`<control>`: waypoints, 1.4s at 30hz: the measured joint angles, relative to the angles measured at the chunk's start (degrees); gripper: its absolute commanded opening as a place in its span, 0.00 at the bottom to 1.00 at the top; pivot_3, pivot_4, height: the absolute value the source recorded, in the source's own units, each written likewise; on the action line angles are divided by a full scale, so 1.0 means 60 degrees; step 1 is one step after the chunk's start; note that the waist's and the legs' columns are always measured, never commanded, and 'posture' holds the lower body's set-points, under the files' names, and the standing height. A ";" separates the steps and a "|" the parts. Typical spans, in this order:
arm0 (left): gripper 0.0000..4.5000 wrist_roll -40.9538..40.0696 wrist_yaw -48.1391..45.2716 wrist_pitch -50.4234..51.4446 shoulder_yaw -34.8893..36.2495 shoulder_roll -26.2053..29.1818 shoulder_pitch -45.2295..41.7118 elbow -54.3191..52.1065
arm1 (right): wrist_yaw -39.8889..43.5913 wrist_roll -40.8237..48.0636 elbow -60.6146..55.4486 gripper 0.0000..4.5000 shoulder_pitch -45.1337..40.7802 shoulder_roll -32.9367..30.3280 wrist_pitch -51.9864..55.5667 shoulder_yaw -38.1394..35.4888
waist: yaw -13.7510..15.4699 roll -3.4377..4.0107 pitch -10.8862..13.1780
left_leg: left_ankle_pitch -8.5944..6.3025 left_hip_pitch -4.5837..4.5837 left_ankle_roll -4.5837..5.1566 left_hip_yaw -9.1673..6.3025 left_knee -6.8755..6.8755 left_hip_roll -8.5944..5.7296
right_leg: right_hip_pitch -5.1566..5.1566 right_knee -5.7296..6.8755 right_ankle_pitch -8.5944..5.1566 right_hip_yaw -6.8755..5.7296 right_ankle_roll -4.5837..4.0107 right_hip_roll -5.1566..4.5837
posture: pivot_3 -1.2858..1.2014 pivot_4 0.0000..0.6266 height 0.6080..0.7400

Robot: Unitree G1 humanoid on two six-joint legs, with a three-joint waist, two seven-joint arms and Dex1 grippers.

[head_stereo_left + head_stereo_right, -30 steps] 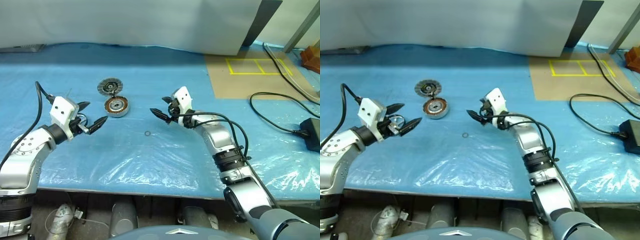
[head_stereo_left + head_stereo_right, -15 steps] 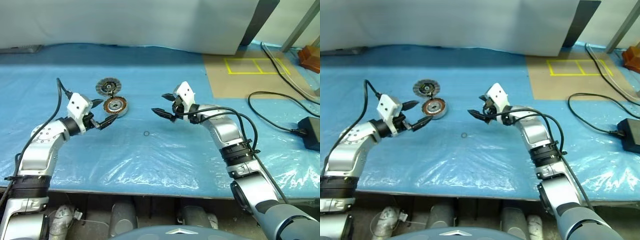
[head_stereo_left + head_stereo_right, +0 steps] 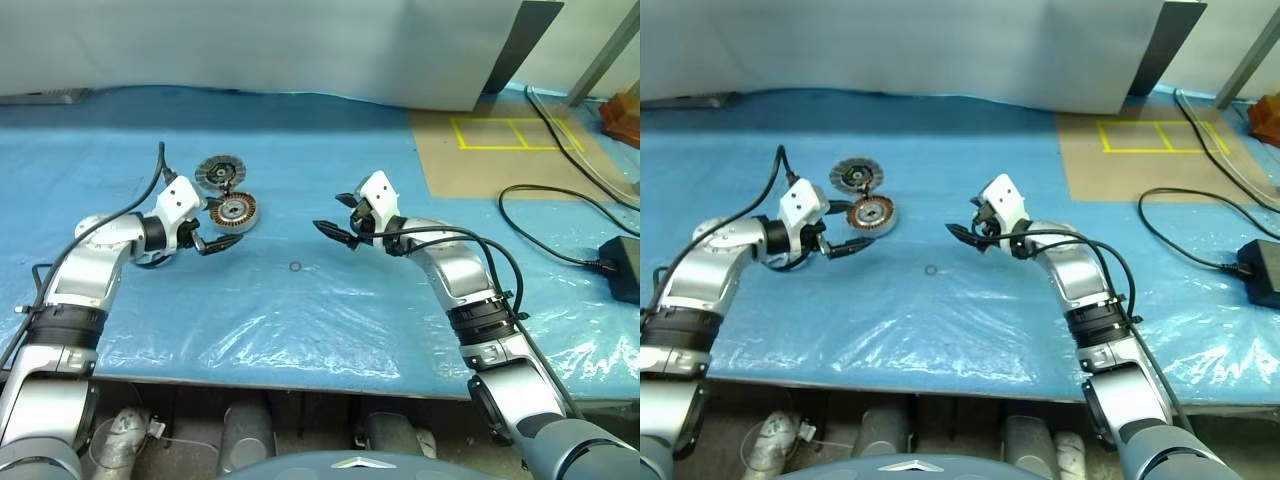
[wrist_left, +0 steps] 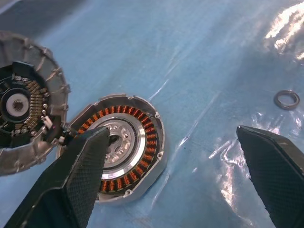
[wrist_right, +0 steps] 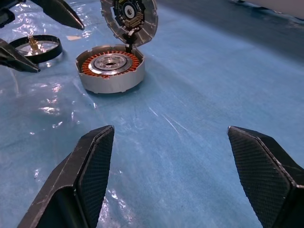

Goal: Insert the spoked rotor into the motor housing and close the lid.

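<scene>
We count one motor housing [image 3: 232, 212], one lid [image 3: 219, 173], one spoked rotor [image 5: 32, 46] and one small metal ring [image 3: 294, 266], all on a blue plastic sheet [image 3: 330, 330] over a table. Cables [image 3: 560, 230] run past a brown board [image 3: 500, 150].

The housing is silver with orange windings. It sits just ahead of the left gripper [image 3: 215, 227], whose jaws are spread wide. The lid is tipped up at its far edge. The dark rotor lies close by those fingers. The right gripper [image 3: 335, 213] is also spread wide and empty, with the housing well ahead of it.

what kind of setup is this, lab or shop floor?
Probably a lab test bench: a blue plastic sheet covers the table, yellow tape marks sit on brown board, loose black cables trail nearby, and an opened motor housing is laid out.
</scene>
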 measured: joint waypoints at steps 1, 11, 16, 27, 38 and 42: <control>1.00 0.0218 -0.0273 -0.0196 -0.0192 0.0024 -0.0502 0.0538 | -0.0022 0.0000 -0.0031 0.89 0.0019 -0.0007 0.0003 -0.0001 | -0.0005 0.0000 0.0000 | 0.0000 0.0000 0.0000 0.0001 0.0003 -0.0002 | 0.0000 0.0004 0.0001 -0.0001 0.0000 0.0000 | 0.52 0.24 1.00; 1.00 0.3028 -0.1494 -0.3004 -0.2378 -0.0471 -0.3961 0.5492 | -0.0354 -0.0013 -0.0222 0.89 0.0262 -0.0037 0.0101 -0.0023 | -0.0002 -0.0009 0.0005 | 0.0000 -0.0015 -0.0001 -0.0011 -0.0002 -0.0003 | 0.0000 -0.0006 0.0002 -0.0002 0.0002 -0.0001 | 0.52 0.24 1.00; 1.00 0.3980 -0.1292 -0.3903 -0.2749 -0.0741 -0.5002 0.7045 | -0.0567 -0.0012 -0.0526 0.89 0.0480 -0.0100 0.0250 -0.0078 | 0.0047 -0.0015 0.0008 | 0.0000 -0.0016 -0.0002 -0.0013 0.0000 -0.0004 | 0.0002 -0.0006 0.0003 -0.0001 0.0002 -0.0003 | 0.52 0.24 1.00; 1.00 0.4903 -0.1286 -0.4551 -0.3026 -0.1156 -0.5207 0.7924 | -0.0904 -0.0011 -0.0947 0.89 0.0960 -0.0253 0.0496 -0.0157 | 0.0176 -0.0025 0.0015 | -0.0001 -0.0015 -0.0002 -0.0016 0.0000 -0.0003 | 0.0003 -0.0005 0.0003 -0.0002 0.0001 -0.0008 | 0.52 0.24 1.00; 1.00 0.4998 -0.0634 -0.4342 -0.2907 -0.1622 -0.5131 0.8241 | -0.0998 -0.0017 -0.0941 0.89 0.1005 -0.0396 0.0557 -0.0192 | 0.0233 -0.0026 0.0015 | -0.0001 -0.0010 -0.0002 -0.0016 0.0003 -0.0004 | 0.0006 0.0000 0.0004 -0.0002 0.0001 -0.0011 | 0.52 0.24 1.00; 0.91 0.5105 -0.0372 -0.4412 -0.2925 -0.1636 -0.5031 0.8230 | -0.1007 -0.0019 -0.0944 0.90 0.1012 -0.0432 0.0582 -0.0192 | 0.0235 -0.0025 0.0015 | -0.0001 0.0017 -0.0002 -0.0016 0.0002 -0.0004 | 0.0029 0.0001 0.0004 -0.0002 0.0001 -0.0011 | 0.52 0.24 1.00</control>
